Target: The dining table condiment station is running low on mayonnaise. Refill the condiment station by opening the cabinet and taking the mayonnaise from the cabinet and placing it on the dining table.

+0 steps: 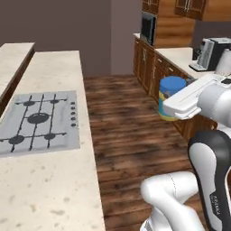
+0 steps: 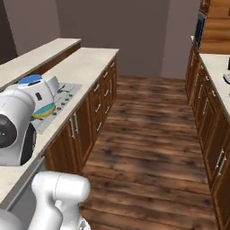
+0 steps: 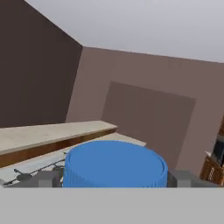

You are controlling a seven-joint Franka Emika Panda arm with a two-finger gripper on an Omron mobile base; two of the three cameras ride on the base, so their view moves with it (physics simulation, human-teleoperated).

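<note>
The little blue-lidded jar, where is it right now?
The blue-lidded mayonnaise jar sits in the robot's gripper, held in the air over the wooden floor.

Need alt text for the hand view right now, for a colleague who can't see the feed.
The mayonnaise sits between the claw's two fingertips, its ribbed blue lid nearest the camera. Behind it run the beige dining table and a cooktop, against brown walls.

Even, soft rendered light (no glare or hard shadows), slightly blurry and low-resolution throughout.
</note>
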